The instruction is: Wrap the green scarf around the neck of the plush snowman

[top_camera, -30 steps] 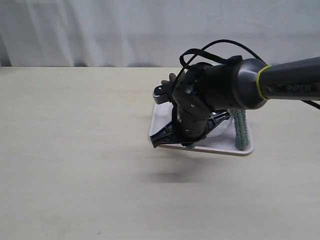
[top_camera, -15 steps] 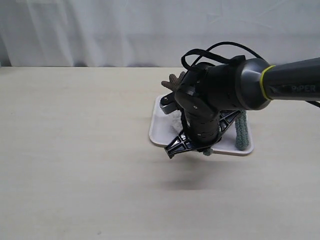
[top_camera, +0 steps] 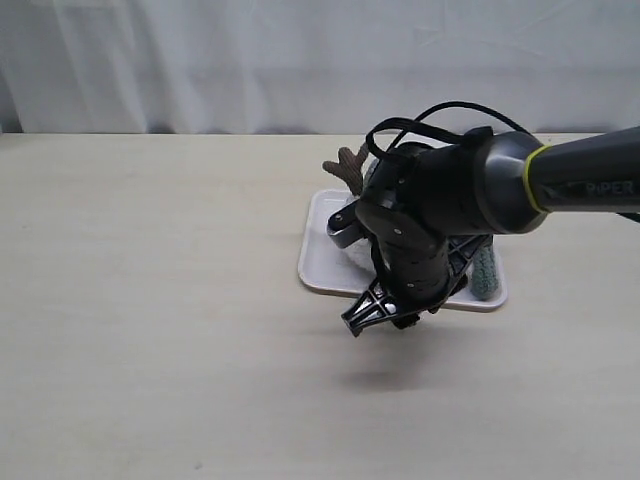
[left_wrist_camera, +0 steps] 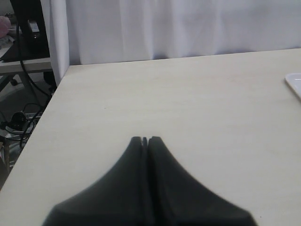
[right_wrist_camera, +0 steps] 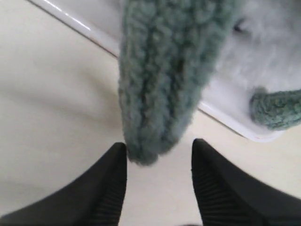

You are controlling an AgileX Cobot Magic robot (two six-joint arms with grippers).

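The plush snowman (top_camera: 352, 168) lies on the white tray (top_camera: 318, 262). My right arm hides most of it, so only a brown twig arm and some white fluff (right_wrist_camera: 265, 52) show. The green scarf (top_camera: 486, 272) lies along the tray's right side. In the right wrist view one scarf end (right_wrist_camera: 157, 89) hangs over the tray rim (right_wrist_camera: 89, 29) onto the table, and a second piece (right_wrist_camera: 278, 109) rests by the fluff. My right gripper (right_wrist_camera: 159, 151) is open just short of that end and holds nothing; it hovers at the tray's front edge (top_camera: 372, 312). My left gripper (left_wrist_camera: 146, 140) is shut over bare table.
The light wooden table (top_camera: 150, 300) stretches left and in front of the tray. A white curtain (top_camera: 200, 60) backs it. In the left wrist view the table's edge (left_wrist_camera: 49, 101) drops off to cables and a dark stand, and a tray corner (left_wrist_camera: 294, 82) shows.
My right gripper has swung from the tray's front left corner rightward and nearer the table's front edge. More of the snowman's twig arm is uncovered.
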